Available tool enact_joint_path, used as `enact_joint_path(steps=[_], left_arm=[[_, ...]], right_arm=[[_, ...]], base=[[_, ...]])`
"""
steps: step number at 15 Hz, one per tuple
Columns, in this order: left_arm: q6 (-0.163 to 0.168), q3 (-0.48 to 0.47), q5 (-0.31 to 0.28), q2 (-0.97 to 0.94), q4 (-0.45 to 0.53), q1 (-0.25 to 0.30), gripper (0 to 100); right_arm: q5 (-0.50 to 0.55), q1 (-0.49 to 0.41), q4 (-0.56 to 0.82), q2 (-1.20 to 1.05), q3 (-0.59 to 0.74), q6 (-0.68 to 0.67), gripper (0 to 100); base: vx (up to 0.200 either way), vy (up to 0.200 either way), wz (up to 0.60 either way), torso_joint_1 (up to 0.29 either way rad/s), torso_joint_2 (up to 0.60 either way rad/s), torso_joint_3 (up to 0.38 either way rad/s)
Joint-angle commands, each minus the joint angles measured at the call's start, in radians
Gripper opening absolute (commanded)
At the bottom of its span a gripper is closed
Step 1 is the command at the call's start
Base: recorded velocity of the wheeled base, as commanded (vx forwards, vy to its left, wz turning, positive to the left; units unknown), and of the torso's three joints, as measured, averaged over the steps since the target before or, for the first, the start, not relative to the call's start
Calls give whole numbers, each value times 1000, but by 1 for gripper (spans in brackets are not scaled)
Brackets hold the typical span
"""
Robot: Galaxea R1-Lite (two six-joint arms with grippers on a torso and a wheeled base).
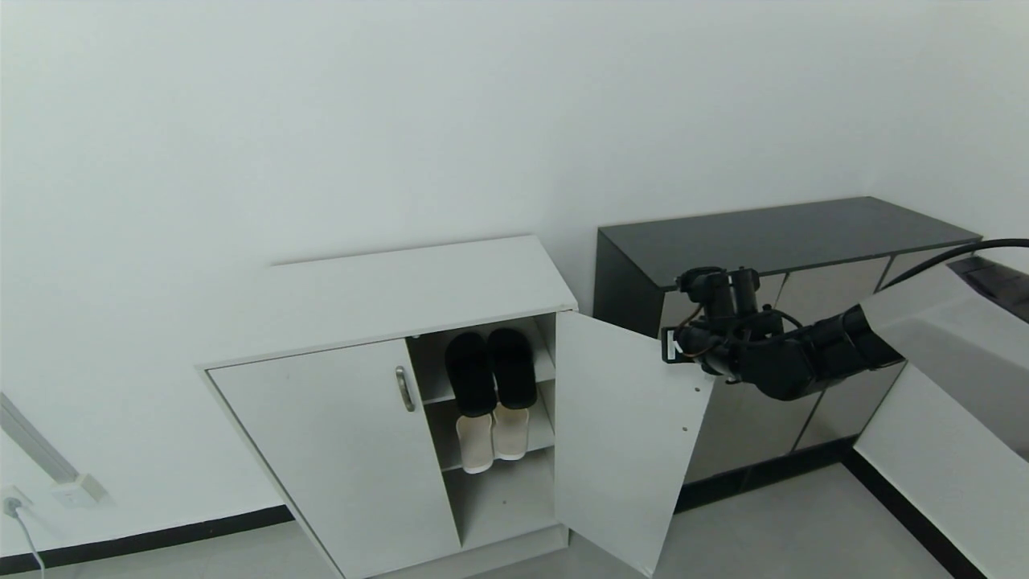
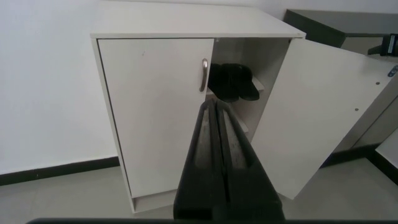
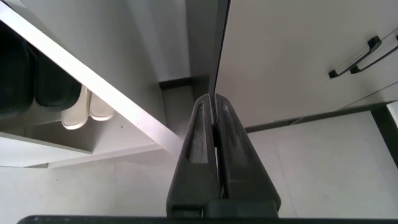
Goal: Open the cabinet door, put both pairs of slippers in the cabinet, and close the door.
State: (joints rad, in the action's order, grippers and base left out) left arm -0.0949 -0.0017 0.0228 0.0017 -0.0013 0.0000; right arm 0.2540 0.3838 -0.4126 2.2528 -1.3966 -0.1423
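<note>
we see the cabinet door (image 1: 627, 450) open, black slippers (image 1: 490, 370) and white slippers (image 1: 492, 434) inside. our right end effector (image 3: 216, 99) is clenched at the door's edge.

**A:** What's ahead of you?

**B:** My left tool (image 2: 215, 106) has its fingers pressed together with nothing between them. It points at the white cabinet (image 2: 186, 28).

**A:** And the doors?

**B:** The shut door (image 2: 155, 112) carries a metal handle (image 2: 203, 74). The open door (image 2: 317, 112) is swung wide.

**A:** Anything inside?

**B:** Black slippers (image 2: 233, 82) lie side by side on an upper shelf. A dark counter (image 2: 348, 22) stands beyond the open door.
</note>
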Motion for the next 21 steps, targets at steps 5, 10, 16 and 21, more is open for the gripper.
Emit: enact_joint_path(steps=[5, 10, 16, 21], left_arm=[[0, -1, 0, 0, 0, 0, 0], [0, 0, 0, 0, 0, 0, 0], [0, 0, 0, 0, 0, 0, 0], [0, 0, 0, 0, 0, 0, 0]], right_arm=[[7, 110, -6, -81, 120, -8, 0], [16, 244, -147, -162, 272, -3, 0], [16, 250, -190, -186, 311, 41, 0], [8, 282, -192, -190, 320, 40, 0]], base=[[0, 0, 0, 0, 0, 0], [0, 0, 0, 0, 0, 0], [0, 0, 0, 0, 0, 0], [0, 0, 480, 2, 3, 0]])
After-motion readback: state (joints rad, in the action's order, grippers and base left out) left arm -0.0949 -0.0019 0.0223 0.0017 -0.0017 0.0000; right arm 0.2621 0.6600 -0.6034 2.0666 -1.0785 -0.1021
